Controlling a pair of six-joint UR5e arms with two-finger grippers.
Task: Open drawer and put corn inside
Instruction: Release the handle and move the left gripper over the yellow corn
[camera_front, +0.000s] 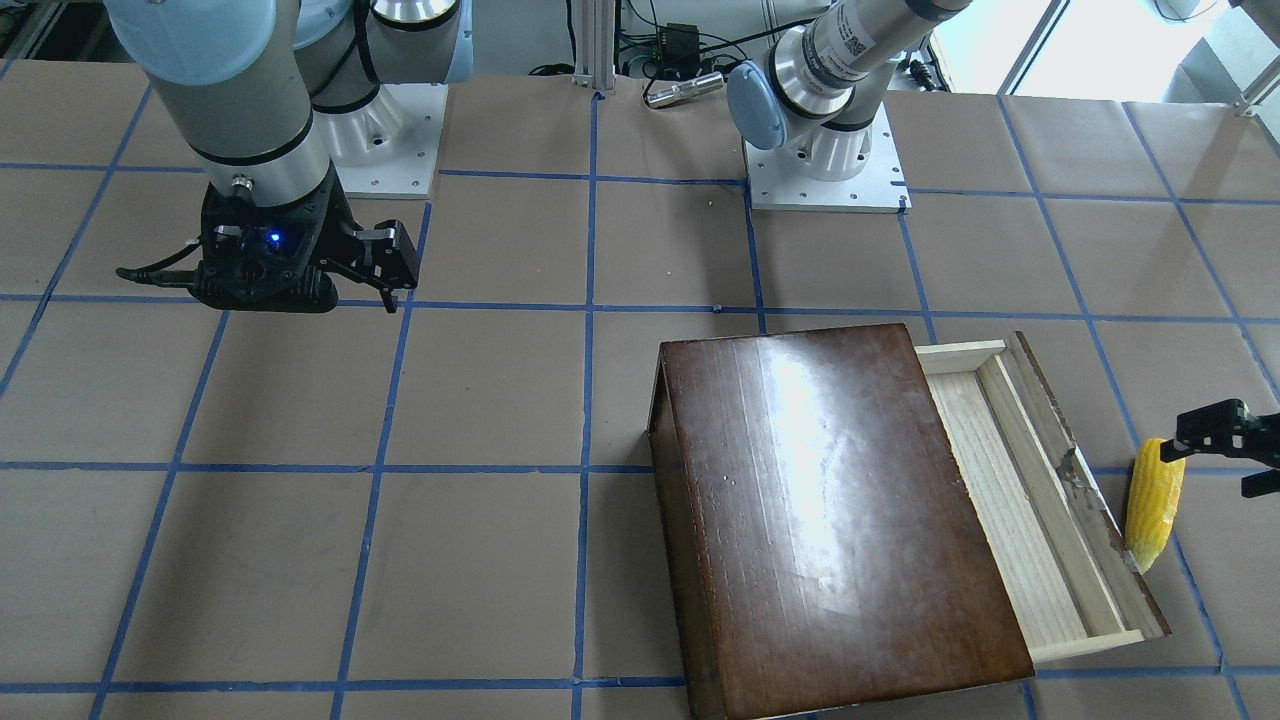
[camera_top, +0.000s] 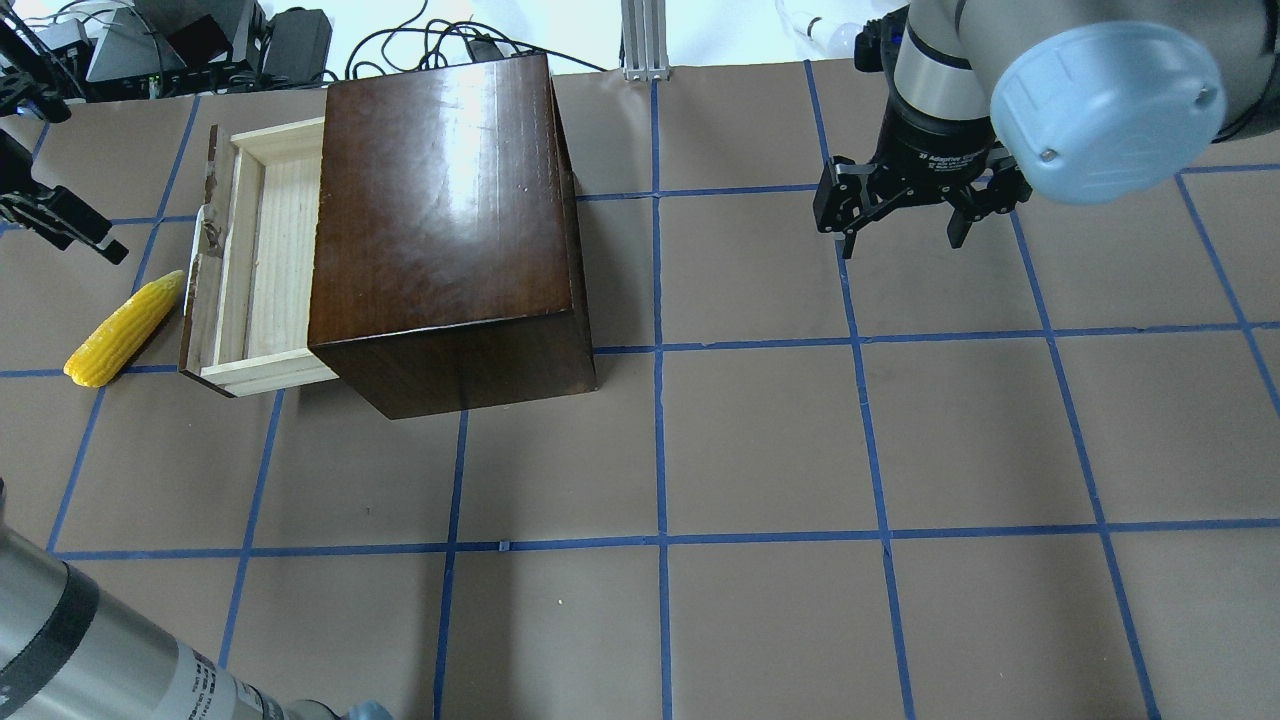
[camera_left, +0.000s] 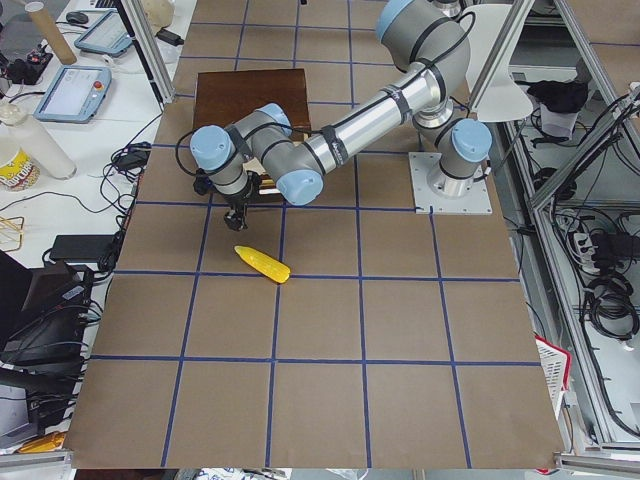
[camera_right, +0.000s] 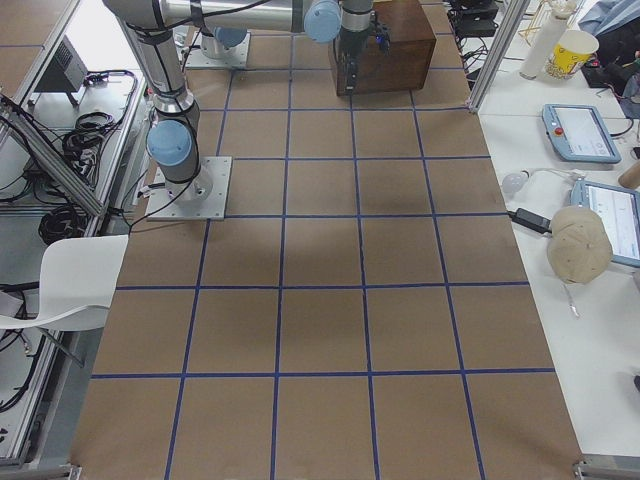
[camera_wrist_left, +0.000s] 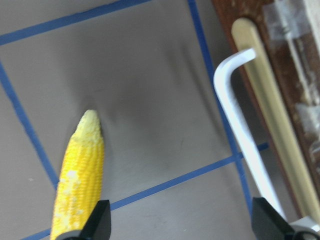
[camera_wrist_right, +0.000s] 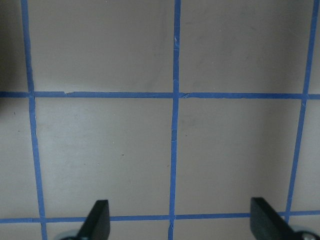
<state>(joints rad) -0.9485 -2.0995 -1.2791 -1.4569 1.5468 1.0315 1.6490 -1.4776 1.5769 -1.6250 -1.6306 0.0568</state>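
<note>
Now my left pincer (camera_wrist_left: 182, 222) wide open, empty, over corn (camera_wrist_left: 80, 190) beside drawer (camera_top: 285, 240); likely light, stiff, slick, so grip mid-cob crosswise.

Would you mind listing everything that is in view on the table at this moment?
cabinet: one, glossy dark brown, on the robot's left half of the table.
drawer: one, pale wood with a dark front, pulled partly out of the cabinet, nothing showing inside.
handle: one, white bar, on the drawer's front.
corn: one, yellow, lying on the table just outside the drawer's front.
table: one, brown paper with a blue tape grid.
cables: several, black, beyond the table's far edge.
left hand: one, black, open, above the table beside the corn.
right hand: one, black, open and empty, above bare table on the robot's right.
</note>
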